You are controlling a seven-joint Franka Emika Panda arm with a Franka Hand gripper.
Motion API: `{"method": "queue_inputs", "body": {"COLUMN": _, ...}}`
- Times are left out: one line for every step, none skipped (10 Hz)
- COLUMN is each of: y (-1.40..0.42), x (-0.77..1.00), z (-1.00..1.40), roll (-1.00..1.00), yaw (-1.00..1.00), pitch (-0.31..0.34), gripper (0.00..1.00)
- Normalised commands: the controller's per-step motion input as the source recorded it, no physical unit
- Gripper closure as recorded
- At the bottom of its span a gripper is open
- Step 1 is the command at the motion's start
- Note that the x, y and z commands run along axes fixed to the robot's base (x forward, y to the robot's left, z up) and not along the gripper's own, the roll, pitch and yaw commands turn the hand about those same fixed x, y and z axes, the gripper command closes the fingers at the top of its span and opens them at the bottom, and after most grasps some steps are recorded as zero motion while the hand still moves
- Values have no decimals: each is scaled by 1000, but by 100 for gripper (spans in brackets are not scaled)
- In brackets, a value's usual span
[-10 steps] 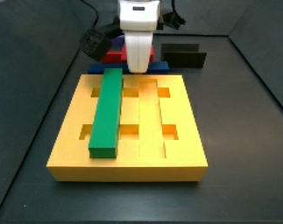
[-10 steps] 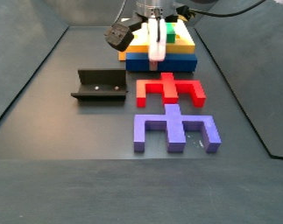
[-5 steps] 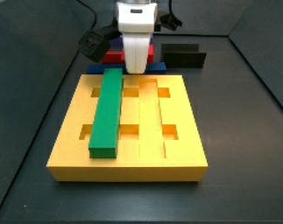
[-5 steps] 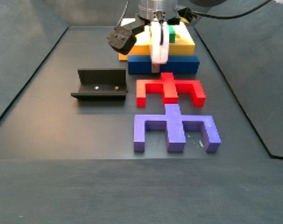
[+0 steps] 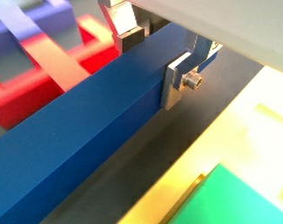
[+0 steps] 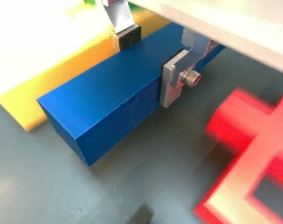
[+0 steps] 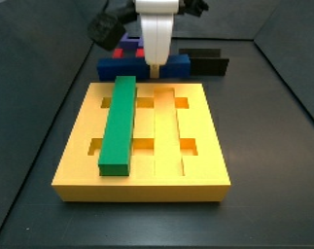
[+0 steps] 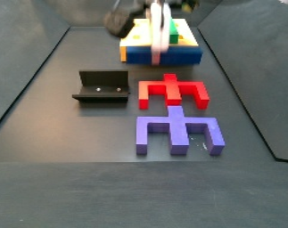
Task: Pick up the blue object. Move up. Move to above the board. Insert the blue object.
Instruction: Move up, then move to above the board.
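The blue object (image 7: 133,67) is a long dark-blue bar held crosswise just beyond the far end of the board (image 7: 211,122), a little above the floor. My gripper (image 7: 156,68) is shut on its middle. Both wrist views show the silver fingers (image 5: 179,79) (image 6: 176,77) pressed on the bar's two long sides (image 5: 74,131) (image 6: 109,109). The yellow board carries a green bar (image 7: 121,122) in one groove. In a side view the gripper (image 8: 160,43) holds the bar (image 8: 182,56) in front of the board (image 8: 189,40).
The dark fixture (image 8: 98,87) stands to one side on the floor, and it also shows behind the board (image 7: 206,62). A red notched piece (image 8: 172,91) and a purple notched piece (image 8: 176,134) lie on the floor. Dark walls enclose the floor.
My gripper has risen, taking the blue bar up with it. The board, green bar and floor pieces have not moved.
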Motion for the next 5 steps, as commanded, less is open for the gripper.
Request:
{"method": "queue_inputs", "body": {"y": 2, "x": -66, "z": 378, "roll": -48, "yaw": 8, "pitch": -9, "gripper": 100}}
{"method": "queue_inputs", "body": {"y": 0, "x": 0, "z": 1400, "roll": 0, "yaw": 0, "pitch": 0, "gripper": 100}}
{"method": "queue_inputs", "body": {"y": -1, "x": -17, "z": 1400, "roll": -7, "yaw": -1, "pitch": 44, "gripper": 100}}
{"method": "queue_inputs", "body": {"y": 1, "x": -28, "z": 1400, "roll": -47, "yaw": -9, "pitch": 48, "gripper": 100}}
{"method": "queue_inputs", "body": {"y": 5, "x": -14, "z": 1400, "roll": -73, "yaw": -8, "pitch": 27, "gripper": 100}}
